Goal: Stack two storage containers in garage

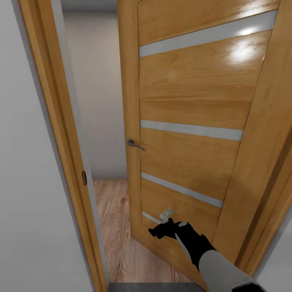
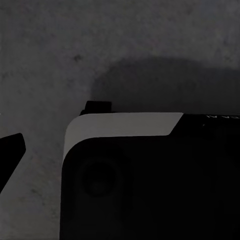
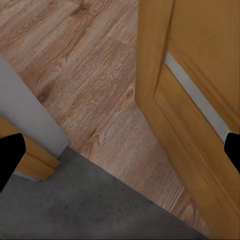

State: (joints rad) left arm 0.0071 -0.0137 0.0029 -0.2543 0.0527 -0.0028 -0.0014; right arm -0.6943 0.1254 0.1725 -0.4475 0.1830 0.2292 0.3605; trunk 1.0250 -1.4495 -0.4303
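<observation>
Our right gripper [image 1: 164, 231] is reaching low against the face of the wooden door [image 1: 194, 105], its fingers spread wide in the right wrist view and holding nothing. The door is standing partly open, its free edge with the handle [image 1: 134, 144] lying toward our left, so we judge the right arm the nearer one for pushing it wider. The left gripper [image 2: 10, 160] is hanging over grey concrete beside our own base [image 2: 150, 180]; we cannot tell how far it is open. No storage containers are in sight here. We are standing on the concrete floor [image 3: 75, 210] at the threshold, looking through the door frame [image 1: 61, 121] onto a plank floor [image 1: 117, 227] beyond.
</observation>
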